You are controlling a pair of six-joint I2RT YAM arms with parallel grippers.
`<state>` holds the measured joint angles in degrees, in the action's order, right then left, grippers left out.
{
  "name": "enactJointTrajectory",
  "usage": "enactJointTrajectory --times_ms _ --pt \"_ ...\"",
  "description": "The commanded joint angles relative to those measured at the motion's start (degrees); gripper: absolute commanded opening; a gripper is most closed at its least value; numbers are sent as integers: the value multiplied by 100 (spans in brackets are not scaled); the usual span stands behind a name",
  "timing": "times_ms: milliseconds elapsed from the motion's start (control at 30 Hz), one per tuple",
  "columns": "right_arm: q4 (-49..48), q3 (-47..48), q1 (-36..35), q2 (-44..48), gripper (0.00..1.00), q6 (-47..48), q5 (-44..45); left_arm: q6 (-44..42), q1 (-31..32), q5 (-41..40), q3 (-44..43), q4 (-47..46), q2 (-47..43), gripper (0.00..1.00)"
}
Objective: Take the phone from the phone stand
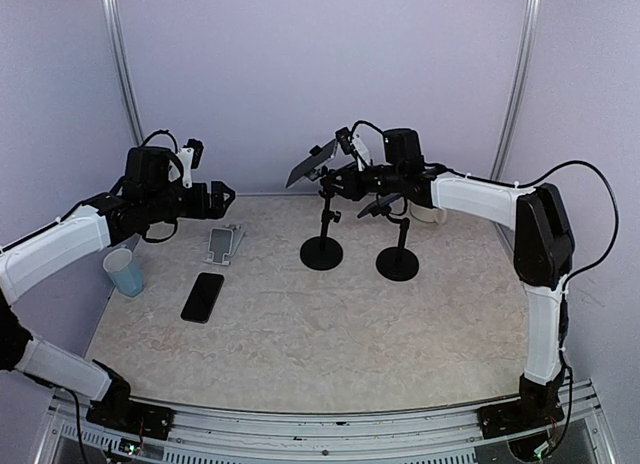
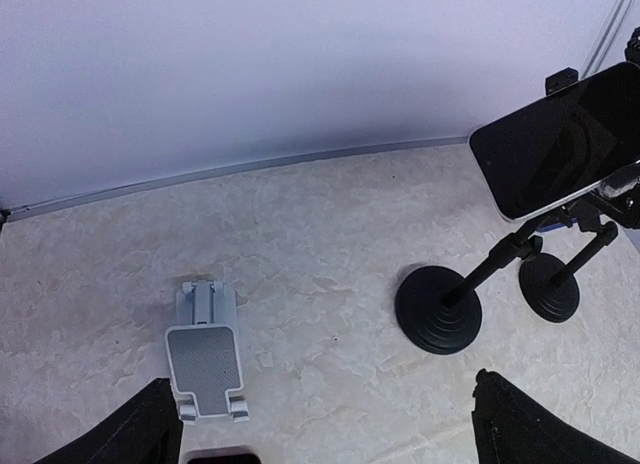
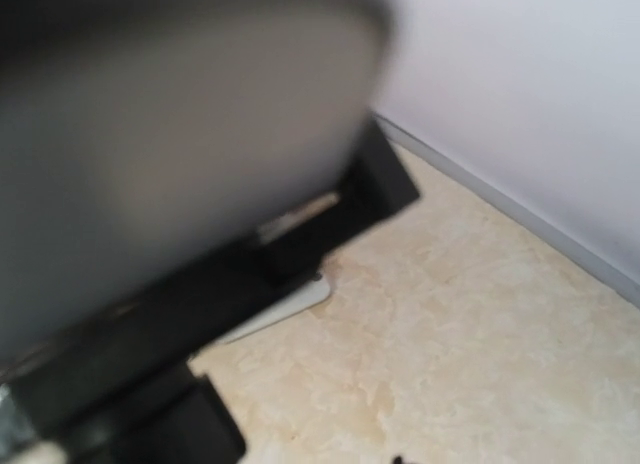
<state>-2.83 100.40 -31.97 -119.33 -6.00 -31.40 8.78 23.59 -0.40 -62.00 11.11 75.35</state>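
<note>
Flagging failure modes. Black-glass phone with a pale rim [image 1: 310, 164] sits tilted, screen up, in the clamp head of the tall black pole stand with a round disc base [image 1: 321, 252], far centre of the marbled beige table [image 1: 300, 364].

Right gripper [image 1: 346, 173] is at the clamp end of the stand, just under the phone. Its wrist view shows the black clamp, the table and the wall, with blur only close up, but I cannot tell whether the jaws are closed on anything there.

Risks as I judge them:
- Clamp grips harder than the fingers do: a pull drags the whole stand, which is top-heavy on a thin pole and tips left or near.
- Edge-only pinch on smooth glass: the phone slips out mid-lift and drops onto the table.
- Pulling sideways rather than along the clamp opening: the phone jams or the head swivels.
- Shorter black pole stand [image 1: 398, 264] sits just right of the first, under the right forearm, so a low retreat clips it.

Left gripper [image 1: 222, 194] hangs with jaws wide open, holding nothing, above the grey-white folding desk stand [image 1: 225, 244] on the left. It is well apart from the disc base, so nothing braces that base.

Flat black phone [image 1: 203, 297] and pale blue cup [image 1: 125, 272] lie near left, out of the path.
</note>
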Motion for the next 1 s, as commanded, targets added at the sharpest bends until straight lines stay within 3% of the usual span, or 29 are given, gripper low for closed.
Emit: enactJointTrajectory --times_ms 0,333,533,967 --pt "-127 66 0 564 4 -167 -653 87 47 65 -113 104 -317 99" --pt "167 -404 -20 1213 1 -233 -1090 165 173 58 -48 194 -606 99" --pt "171 -1396 -29 2183 0 -208 -1407 89 439 399 -49 79 -792 99" --pt "150 -3417 -29 3679 0 538 -2273 -703 2087 1042 94 10 -869 99"
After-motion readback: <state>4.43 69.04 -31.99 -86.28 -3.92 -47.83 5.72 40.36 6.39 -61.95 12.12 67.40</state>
